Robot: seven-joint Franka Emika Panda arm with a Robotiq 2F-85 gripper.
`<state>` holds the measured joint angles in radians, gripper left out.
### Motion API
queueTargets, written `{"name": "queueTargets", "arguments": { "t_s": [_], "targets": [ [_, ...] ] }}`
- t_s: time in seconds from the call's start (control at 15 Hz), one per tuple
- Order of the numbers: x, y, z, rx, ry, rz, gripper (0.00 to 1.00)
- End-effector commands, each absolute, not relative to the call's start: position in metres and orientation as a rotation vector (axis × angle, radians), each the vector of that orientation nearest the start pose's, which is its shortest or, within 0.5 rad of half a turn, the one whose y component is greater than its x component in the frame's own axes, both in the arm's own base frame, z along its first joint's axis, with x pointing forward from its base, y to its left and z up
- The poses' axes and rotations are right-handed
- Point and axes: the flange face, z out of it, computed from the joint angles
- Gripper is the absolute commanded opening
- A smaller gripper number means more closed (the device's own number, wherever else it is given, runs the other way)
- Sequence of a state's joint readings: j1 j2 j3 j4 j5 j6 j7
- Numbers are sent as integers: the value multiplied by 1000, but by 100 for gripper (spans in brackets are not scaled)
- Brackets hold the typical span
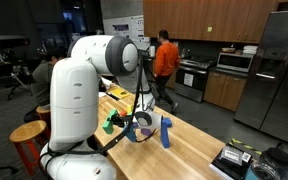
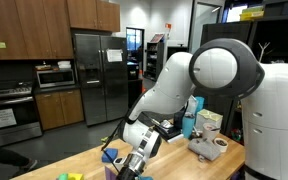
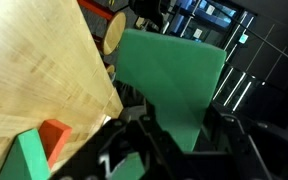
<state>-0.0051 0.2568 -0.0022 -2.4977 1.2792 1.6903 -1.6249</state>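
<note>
Green block (image 3: 174, 80) clamped in gripper (image 3: 179, 135), held off wooden table (image 3: 44, 70), free to carry; orange block (image 3: 54, 135) below.

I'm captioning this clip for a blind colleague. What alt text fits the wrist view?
The pincer grips a flat green rectangular block that fills the middle of the view, above a pale wooden plank tabletop. A small orange-red block and a second green block lie on the table at lower left.
</note>
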Motion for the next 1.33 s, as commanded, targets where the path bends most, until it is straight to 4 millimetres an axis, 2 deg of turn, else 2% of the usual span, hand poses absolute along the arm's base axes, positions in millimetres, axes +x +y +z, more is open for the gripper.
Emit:
{"name": "queueTargets", "arguments": {
  "t_s": [0.0, 0.6, 1.27],
  "targets": [
    [401, 89, 184, -1710, -541, -113, 21],
    [426, 84, 171, -1683, -545, -100, 21],
    [455, 66, 149, -1679, -495, -58, 21]
  ]
}}
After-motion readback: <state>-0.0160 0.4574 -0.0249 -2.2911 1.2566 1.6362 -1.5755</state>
